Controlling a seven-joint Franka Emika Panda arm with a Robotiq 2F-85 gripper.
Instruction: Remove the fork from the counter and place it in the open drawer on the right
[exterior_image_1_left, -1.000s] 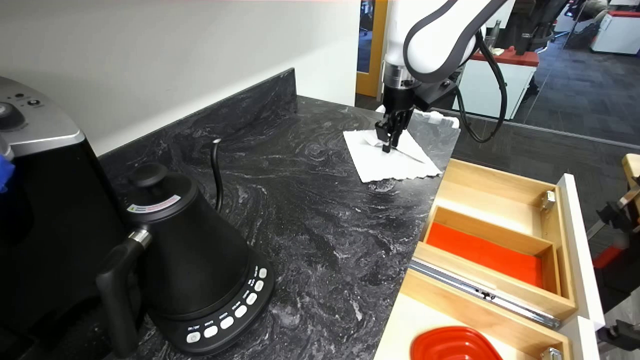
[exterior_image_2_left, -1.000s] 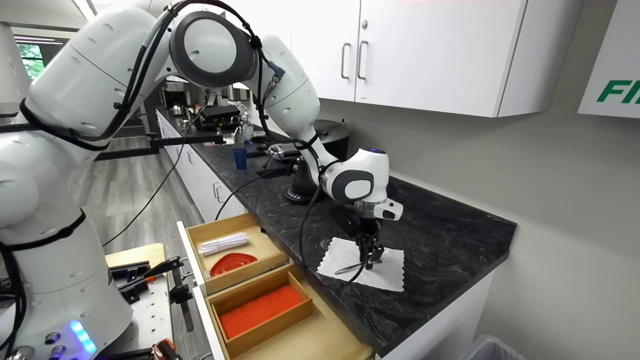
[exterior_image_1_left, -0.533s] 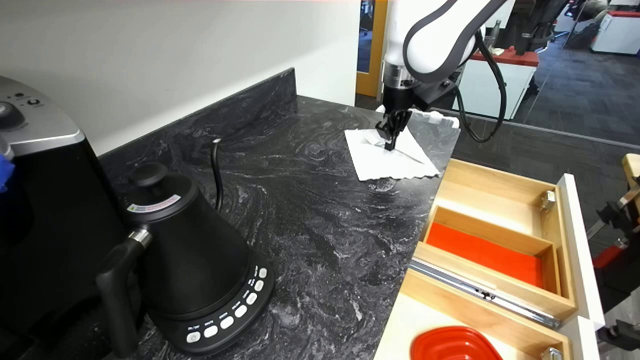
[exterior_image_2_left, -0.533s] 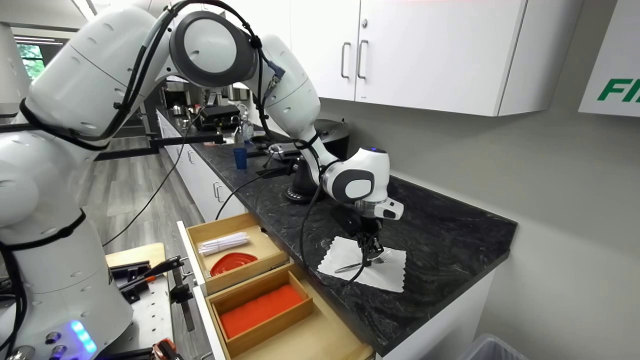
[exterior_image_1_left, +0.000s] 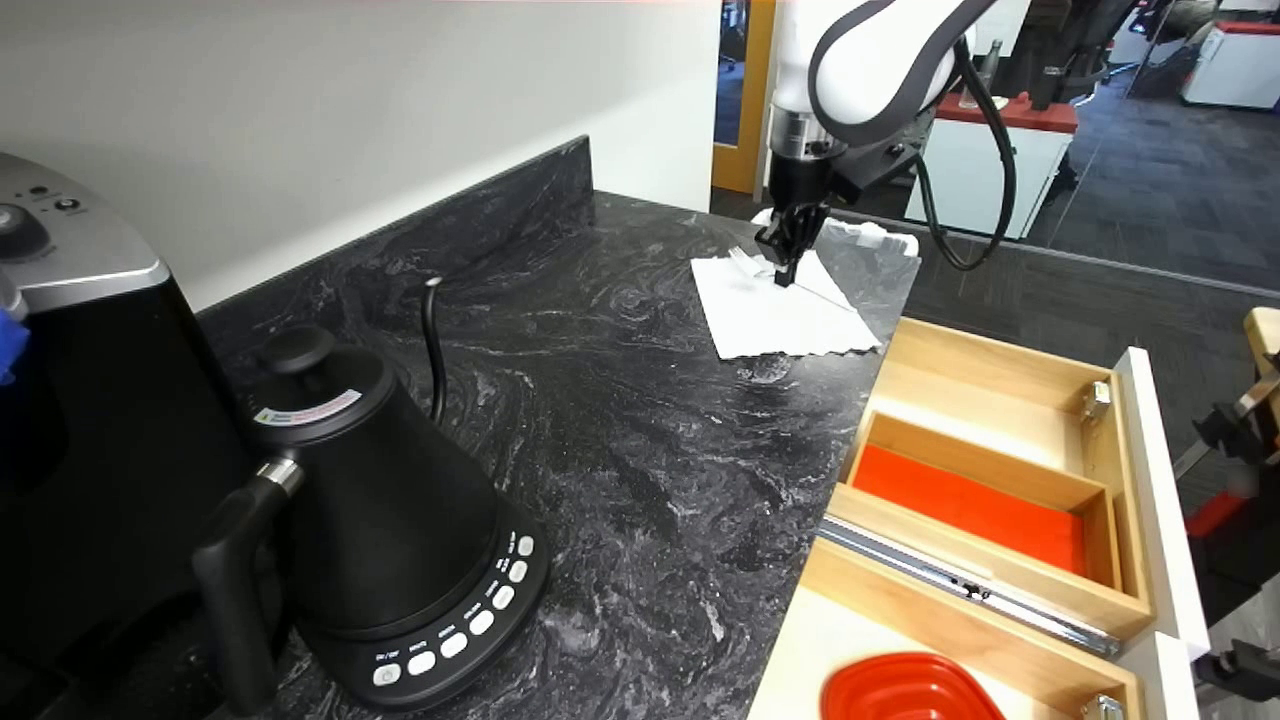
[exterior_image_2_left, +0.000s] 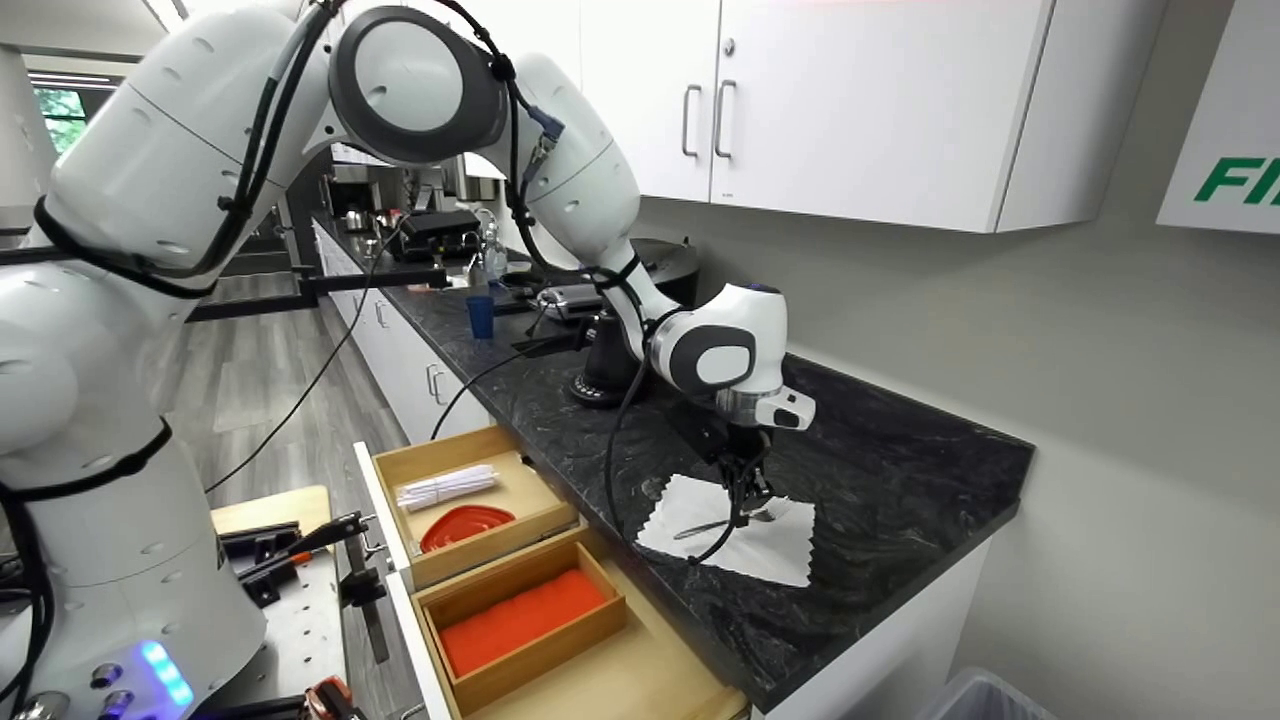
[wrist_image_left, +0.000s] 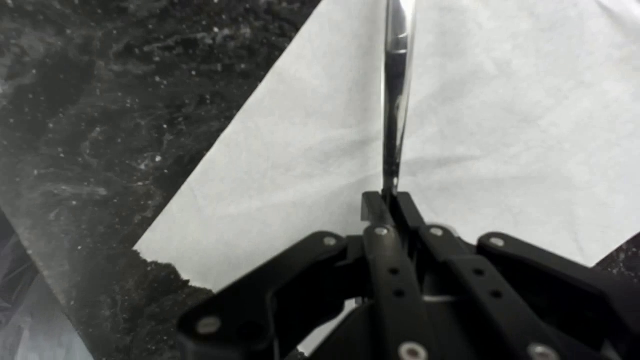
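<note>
The slender silver fork is in the jaws of my gripper, just above a white paper sheet (exterior_image_1_left: 780, 325). In the wrist view its shiny shaft (wrist_image_left: 396, 90) runs upward from the fingertips (wrist_image_left: 390, 196), which are closed on it. In an exterior view my gripper (exterior_image_1_left: 785, 276) has the fork's tines (exterior_image_1_left: 746, 262) on one side and its thin handle (exterior_image_1_left: 825, 297) on the other. The paper lies on the black marbled counter (exterior_image_1_left: 620, 420) near its edge. The light-wood drawer (exterior_image_1_left: 985, 400) stands open beside the counter, with an orange-lined compartment (exterior_image_2_left: 525, 620); the gripper is outside it.
A black kettle (exterior_image_1_left: 390, 540) stands on the counter. A second open drawer adjoins the first and holds a red dish (exterior_image_2_left: 465, 527) and a white bundle (exterior_image_2_left: 445, 487). White cabinets (exterior_image_2_left: 850, 110) hang above the counter. The arm's black cable (exterior_image_2_left: 610, 450) loops down near the paper.
My gripper has closed on the fork and risen a little. The fork has come up with it, its tines and handle end now higher. The paper shifted slightly.
</note>
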